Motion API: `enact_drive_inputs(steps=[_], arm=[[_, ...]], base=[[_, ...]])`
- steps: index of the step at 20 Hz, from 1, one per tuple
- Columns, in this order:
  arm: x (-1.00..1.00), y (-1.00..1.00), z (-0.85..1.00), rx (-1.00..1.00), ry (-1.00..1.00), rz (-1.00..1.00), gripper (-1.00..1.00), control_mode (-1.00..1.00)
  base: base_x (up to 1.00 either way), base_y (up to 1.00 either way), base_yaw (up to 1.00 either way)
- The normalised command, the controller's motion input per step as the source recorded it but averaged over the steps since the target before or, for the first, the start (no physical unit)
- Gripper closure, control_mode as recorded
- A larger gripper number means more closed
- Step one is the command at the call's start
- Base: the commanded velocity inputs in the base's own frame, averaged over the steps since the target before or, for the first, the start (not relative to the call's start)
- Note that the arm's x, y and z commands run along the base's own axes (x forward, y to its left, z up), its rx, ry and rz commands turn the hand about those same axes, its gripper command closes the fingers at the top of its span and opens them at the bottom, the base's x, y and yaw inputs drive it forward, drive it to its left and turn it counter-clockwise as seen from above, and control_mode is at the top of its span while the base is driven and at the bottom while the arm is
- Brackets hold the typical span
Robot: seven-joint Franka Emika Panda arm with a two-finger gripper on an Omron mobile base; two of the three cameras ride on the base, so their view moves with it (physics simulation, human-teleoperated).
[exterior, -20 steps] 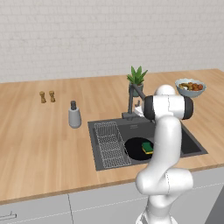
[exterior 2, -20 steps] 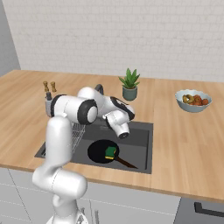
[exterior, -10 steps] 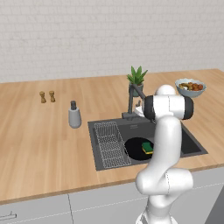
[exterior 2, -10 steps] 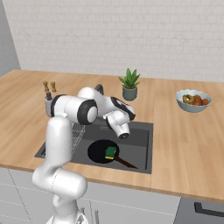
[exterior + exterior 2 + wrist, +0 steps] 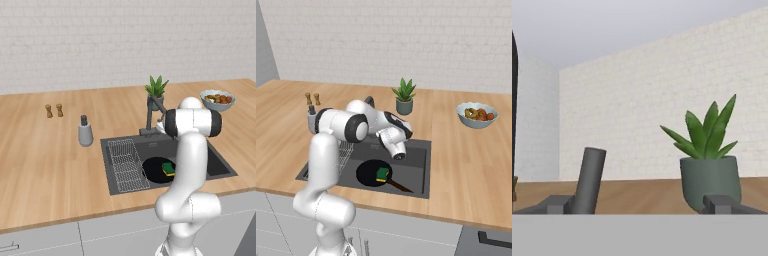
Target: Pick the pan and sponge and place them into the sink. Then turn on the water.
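The black pan (image 5: 154, 168) (image 5: 368, 173) lies in the dark grey sink (image 5: 220, 167) (image 5: 417, 159), and the green and yellow sponge (image 5: 168, 168) (image 5: 382, 174) rests on it. My gripper (image 5: 642, 205) is open, with its fingertips (image 5: 558, 204) far apart. It is level with the counter at the back of the sink and points toward the wall. The faucet's dark grey lever (image 5: 590, 180) rises just inside the left fingertip. Part of the tall faucet (image 5: 150, 116) (image 5: 370, 101) is hidden behind my arm.
A potted plant (image 5: 156, 92) (image 5: 404, 96) (image 5: 709, 167) stands behind the sink, straight ahead of the right fingertip. A wire rack (image 5: 127, 165) fills the sink's left part. A bowl of orange food (image 5: 217, 99) (image 5: 477, 114), a grey bottle (image 5: 85, 132) and two shakers (image 5: 54, 110) stand on the counter.
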Motion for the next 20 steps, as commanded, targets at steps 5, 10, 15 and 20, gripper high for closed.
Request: enact_drive_inputs(steps=[5,10,15,20], arm=[[0.00,-0.80,0.00,0.00,0.00,-0.01,-1.00,-1.00],[0.00,-0.77,0.00,0.00,0.00,0.00,-1.00,-1.00],[0.00,-0.65,0.00,0.00,0.00,0.00,-1.00,-1.00],[-0.04,-0.32,0.00,0.00,0.00,0.00,-1.00,-1.00]], base=[[0.00,0.00,0.00],[0.00,0.00,0.00],[0.00,0.00,0.00],[0.00,0.00,0.00]])
